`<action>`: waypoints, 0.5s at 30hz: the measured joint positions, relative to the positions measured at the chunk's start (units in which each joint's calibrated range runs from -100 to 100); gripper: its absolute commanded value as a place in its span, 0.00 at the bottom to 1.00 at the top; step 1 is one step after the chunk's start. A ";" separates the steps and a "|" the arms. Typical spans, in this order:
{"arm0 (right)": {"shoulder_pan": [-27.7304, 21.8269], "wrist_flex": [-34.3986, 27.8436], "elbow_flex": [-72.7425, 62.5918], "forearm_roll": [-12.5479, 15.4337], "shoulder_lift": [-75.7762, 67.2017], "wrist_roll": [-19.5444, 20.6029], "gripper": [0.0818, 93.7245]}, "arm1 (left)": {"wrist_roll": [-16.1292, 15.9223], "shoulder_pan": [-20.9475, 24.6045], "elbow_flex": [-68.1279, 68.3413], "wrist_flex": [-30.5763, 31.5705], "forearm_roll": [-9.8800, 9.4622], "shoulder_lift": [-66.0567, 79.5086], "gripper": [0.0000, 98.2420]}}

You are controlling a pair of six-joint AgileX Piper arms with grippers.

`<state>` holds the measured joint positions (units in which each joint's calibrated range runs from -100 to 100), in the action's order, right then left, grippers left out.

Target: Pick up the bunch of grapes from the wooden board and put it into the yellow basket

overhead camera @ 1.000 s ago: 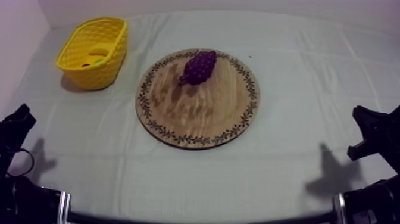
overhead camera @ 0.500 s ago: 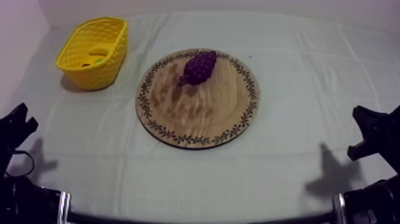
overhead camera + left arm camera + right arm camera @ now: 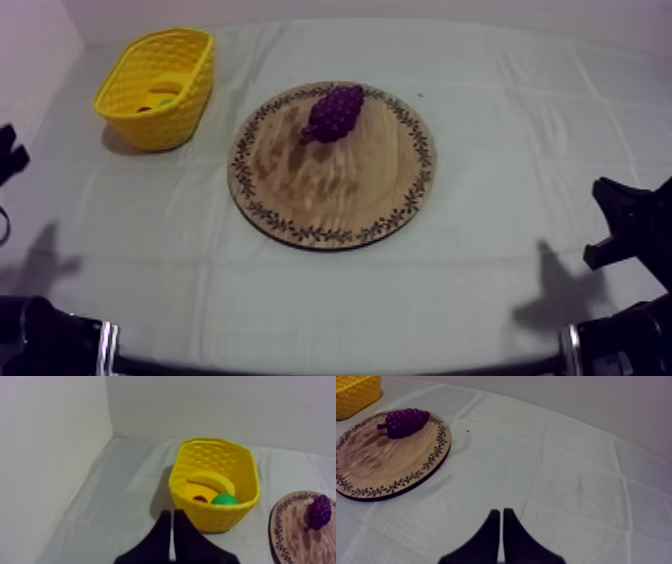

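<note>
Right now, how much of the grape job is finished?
Nothing is done yet: the grapes lie on the board, not in the basket. In hand: nothing; the left gripper and right gripper are shut and empty. Left: reach the grapes, grab them, drop them in the basket.

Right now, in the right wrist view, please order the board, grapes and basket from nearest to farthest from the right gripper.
1. Wooden board: nearest the right gripper.
2. Bunch of grapes: on the board's far side.
3. Yellow basket: farthest, beyond the board.
</note>
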<state>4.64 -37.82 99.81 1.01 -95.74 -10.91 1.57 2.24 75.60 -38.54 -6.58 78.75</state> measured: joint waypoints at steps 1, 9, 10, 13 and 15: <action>0.00 0.00 0.00 0.00 0.00 0.00 0.00 | -0.37 -0.34 -2.59 -0.83 0.00 -2.18 0.00; 0.00 0.00 0.00 0.00 0.00 0.00 0.00 | -5.08 -2.86 -21.28 -8.67 1.22 -18.95 0.00; 0.04 0.00 0.00 0.00 0.00 0.00 0.00 | -5.68 -2.98 -23.41 -9.13 1.61 -21.05 0.00; 0.04 0.00 0.00 0.00 0.00 0.00 0.00 | -7.72 -3.68 -29.25 -11.69 2.84 -26.90 0.00; 0.04 0.00 0.00 0.00 0.00 0.00 0.00 | -8.55 -4.99 -33.47 -13.76 2.84 -31.04 0.00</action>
<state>4.67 -37.82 99.81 1.01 -95.74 -10.91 -6.99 -2.75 42.13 -52.30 -3.74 47.72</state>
